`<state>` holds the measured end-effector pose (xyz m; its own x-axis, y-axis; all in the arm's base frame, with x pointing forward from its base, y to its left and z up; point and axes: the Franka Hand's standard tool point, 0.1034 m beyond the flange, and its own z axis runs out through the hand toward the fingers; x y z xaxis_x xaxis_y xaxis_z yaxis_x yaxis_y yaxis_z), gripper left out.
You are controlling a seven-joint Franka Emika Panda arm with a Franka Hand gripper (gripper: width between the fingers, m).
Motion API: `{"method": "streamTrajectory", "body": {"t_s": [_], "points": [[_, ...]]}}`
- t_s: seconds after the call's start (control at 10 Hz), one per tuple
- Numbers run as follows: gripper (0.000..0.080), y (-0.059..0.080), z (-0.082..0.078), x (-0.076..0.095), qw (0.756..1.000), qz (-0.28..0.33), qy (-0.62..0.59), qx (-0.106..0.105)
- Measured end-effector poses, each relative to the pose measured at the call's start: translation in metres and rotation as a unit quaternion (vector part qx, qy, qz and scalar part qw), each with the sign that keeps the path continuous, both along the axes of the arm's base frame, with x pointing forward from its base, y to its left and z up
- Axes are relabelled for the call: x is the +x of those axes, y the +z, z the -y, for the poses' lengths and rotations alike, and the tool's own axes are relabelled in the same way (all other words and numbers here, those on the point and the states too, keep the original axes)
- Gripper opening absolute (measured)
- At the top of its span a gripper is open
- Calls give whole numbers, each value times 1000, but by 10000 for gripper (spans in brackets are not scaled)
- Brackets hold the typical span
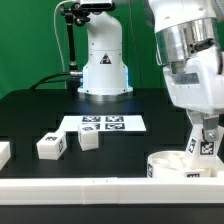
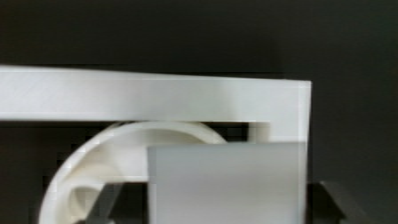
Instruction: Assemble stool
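Your round, shallow white plastic seat [image 1: 170, 163] lies on the black table [image 1: 30, 115] at the exterior view's right, just beside the long white border rail [image 1: 90, 186] along the near edge. In the wrist view the seat [image 2: 107, 165] sits inside the rail's corner [image 2: 160, 100].

Over the seat's right side you have a small white rectangular block leg [image 1: 205, 146]. It is upright, its marker tag faces the camera, and the two-finger gripper [image 1: 203, 132] is clamped on it. You cannot tell whether its lower end touches the seat.

Well apart, toward the exterior view's left, a second leg [image 1: 52, 146] and a third leg [image 1: 88, 138] lie loose near each other. Just behind them lies the flat white marker board [image 1: 105, 124], and behind that stands the arm's white base [image 1: 103, 65].
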<state>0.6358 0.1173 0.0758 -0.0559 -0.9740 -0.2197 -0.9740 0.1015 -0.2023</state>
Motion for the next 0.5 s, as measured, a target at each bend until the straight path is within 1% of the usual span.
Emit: {"method": "streamTrajectory", "body": {"t_s": [0.2,0.5], "points": [[340,0,-1,0,999,-5,-34,14],[340,-2,-4,-2,989,-29,-139,46]]}}
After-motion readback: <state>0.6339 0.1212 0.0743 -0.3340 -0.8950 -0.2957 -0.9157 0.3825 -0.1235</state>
